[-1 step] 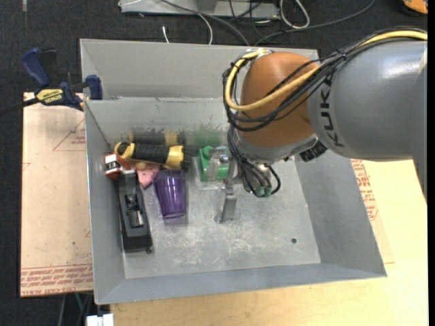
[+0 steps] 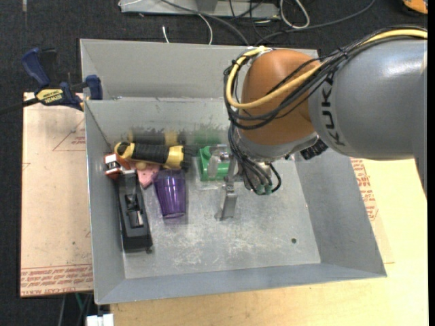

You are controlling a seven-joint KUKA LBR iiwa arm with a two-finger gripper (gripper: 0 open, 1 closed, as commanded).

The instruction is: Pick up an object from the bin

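Hanging low to the right of the purple cup [image 2: 170,194] (wide or narrow, I cannot tell), the gripper [image 2: 225,209] should, I judge, first centre on the green plastic piece [image 2: 211,163] lying behind and right of that cup, then close gently.

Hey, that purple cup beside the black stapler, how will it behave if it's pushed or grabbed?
The purple cup looks like thin see-through plastic, so it is probably light and a bit squashy. It seems to lie on its side, so a push may roll it, perhaps toward the black stapler.
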